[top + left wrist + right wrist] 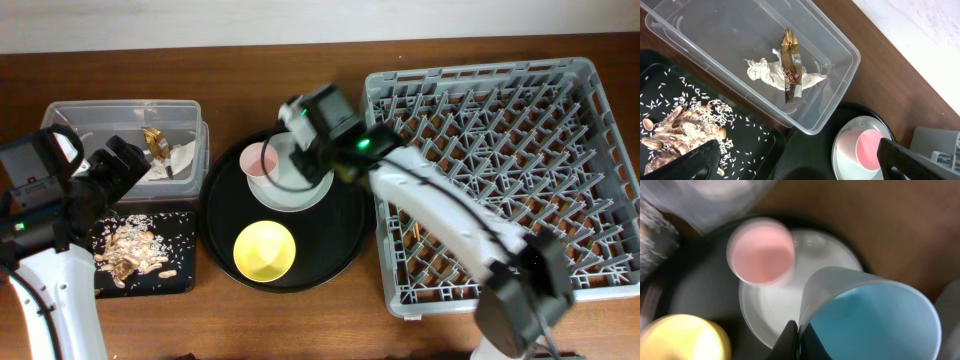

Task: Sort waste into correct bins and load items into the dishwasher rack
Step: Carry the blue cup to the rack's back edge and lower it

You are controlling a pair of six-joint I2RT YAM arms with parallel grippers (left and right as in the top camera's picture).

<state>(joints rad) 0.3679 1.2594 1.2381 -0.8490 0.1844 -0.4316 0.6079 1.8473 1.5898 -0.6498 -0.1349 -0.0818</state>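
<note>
The right pincer is pressed together on the rim of the blue cup, one finger inside and one outside, over the plate; I cannot tell whether the cup is lifted. The pink cup stands on the plate's edge just beside it, and the bowl sits nearer on the same round tray. The rack lies to the right on the counter. The left pincer is spread wide, gripping nothing, above the edge between the box, which holds tissue and wrapper, and the flat tray of scraps.
</note>
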